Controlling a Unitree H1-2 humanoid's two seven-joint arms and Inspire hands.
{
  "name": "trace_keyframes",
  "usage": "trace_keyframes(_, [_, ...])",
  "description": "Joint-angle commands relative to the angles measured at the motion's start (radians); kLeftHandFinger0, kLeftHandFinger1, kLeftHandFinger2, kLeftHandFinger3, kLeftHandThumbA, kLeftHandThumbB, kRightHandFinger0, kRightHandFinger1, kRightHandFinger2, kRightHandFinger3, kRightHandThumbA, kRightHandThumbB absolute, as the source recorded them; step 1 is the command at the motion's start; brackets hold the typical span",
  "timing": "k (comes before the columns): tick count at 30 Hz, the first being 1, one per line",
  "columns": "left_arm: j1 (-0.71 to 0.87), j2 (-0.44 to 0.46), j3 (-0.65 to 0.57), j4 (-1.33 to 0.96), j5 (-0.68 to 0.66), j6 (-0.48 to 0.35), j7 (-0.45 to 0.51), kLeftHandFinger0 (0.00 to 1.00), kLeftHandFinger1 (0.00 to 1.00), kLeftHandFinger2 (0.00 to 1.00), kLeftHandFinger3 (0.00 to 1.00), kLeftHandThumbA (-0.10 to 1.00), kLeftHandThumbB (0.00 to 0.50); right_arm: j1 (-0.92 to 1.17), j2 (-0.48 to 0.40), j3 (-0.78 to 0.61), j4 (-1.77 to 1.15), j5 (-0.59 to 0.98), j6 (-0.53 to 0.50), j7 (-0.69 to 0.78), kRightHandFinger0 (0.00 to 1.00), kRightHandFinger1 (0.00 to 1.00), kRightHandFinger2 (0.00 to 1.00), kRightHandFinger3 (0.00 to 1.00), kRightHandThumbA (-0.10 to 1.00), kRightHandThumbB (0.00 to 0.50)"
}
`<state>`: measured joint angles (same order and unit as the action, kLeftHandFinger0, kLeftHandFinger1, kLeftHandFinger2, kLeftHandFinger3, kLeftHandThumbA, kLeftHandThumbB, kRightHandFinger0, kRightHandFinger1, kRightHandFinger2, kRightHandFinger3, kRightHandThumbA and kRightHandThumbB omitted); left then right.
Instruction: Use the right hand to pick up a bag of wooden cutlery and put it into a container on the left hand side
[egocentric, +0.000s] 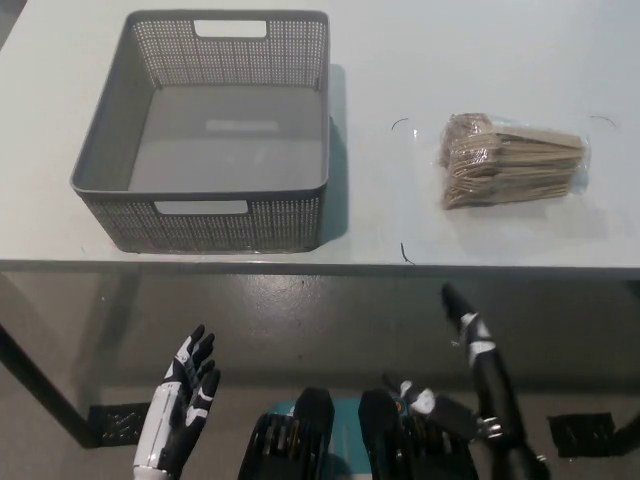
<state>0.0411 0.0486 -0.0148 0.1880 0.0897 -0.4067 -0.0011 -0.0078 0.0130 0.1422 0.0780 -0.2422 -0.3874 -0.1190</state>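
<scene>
Pale table (400, 60), grey basket (215, 225), cutlery bag (512, 160), left hand (180, 400) fingers spread, right hand (475, 345) unclear

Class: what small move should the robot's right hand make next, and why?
Probably lift the right hand toward the bag of wooden cutlery: it is short of the table, like the left hand, and the bag lies untouched right of the basket.

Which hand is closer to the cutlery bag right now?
The black right hand, off the table edge below the bag of wooden cutlery; the white left hand is far off at lower left.
</scene>
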Motion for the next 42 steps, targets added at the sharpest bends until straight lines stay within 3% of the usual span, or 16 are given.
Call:
trace_keyframes(1, [-0.016,0.009,-0.011,-0.031,0.004,-0.063,0.017,1.0,1.0,1.0,1.0,0.83,0.157,-0.019,-0.027,-0.044,-0.141,-0.055,-0.068,-0.035,1.0,1.0,1.0,1.0,1.0,0.385])
trace_keyframes(3, [-0.013,0.007,-0.009,-0.032,0.007,-0.063,0.019,1.0,1.0,1.0,1.0,0.83,0.159,-0.042,-0.07,-0.065,-0.252,-0.103,0.035,0.009,1.0,1.0,1.0,1.0,1.0,0.488])
trace_keyframes(4, [-0.013,0.006,-0.009,-0.032,0.007,-0.063,0.019,1.0,1.0,1.0,1.0,0.83,0.159,-0.044,-0.076,-0.067,-0.266,-0.11,0.048,0.015,1.0,1.0,1.0,1.0,1.0,0.496])
trace_keyframes(7, [-0.007,0.004,-0.011,-0.031,0.011,-0.063,0.019,1.0,1.0,1.0,1.0,0.82,0.154,-0.091,-0.135,-0.093,-0.357,-0.12,0.158,0.068,1.0,1.0,1.0,1.0,0.9,0.5])
trace_keyframes(14, [0.01,0.005,-0.012,-0.03,0.017,-0.063,0.02,1.0,1.0,1.0,1.0,0.82,0.168,-0.259,-0.349,-0.152,-0.418,-0.052,0.405,0.224,1.0,1.0,1.0,1.0,0.82,0.5])
trace_keyframes(18, [0.014,0.006,-0.016,-0.031,0.022,-0.063,0.013,1.0,1.0,1.0,1.0,0.82,0.178,-0.365,-0.456,-0.159,-0.4,-0.075,0.488,0.287,1.0,1.0,1.0,1.0,0.79,0.5])
trace_keyframes(21, [0.011,0.013,-0.021,-0.027,0.03,-0.063,0.011,1.0,1.0,1.0,1.0,0.83,0.189,-0.448,-0.509,-0.153,-0.335,-0.068,0.548,0.321,1.0,1.0,1.0,1.0,0.68,0.5])
trace_keyframes(26, [0.011,0.017,-0.022,-0.024,0.023,-0.063,0.002,1.0,1.0,1.0,1.0,0.83,0.195,-0.593,-0.574,-0.081,-0.204,-0.142,0.608,0.388,1.0,1.0,1.0,1.0,0.52,0.5])
trace_keyframes(32, [0.012,0.021,-0.031,-0.019,0.012,-0.063,-0.01,1.0,1.0,1.0,1.0,0.83,0.191,-0.788,-0.639,0.074,0.038,-0.229,0.612,0.485,1.0,1.0,1.0,1.0,0.61,0.5])
trace_keyframes(42, [0.011,0.03,-0.046,-0.018,0.03,-0.063,-0.001,1.0,1.0,1.0,1.0,0.86,0.206,-0.98,-0.631,0.221,0.282,-0.234,0.605,0.619,1.0,1.0,1.0,1.0,0.61,0.5])
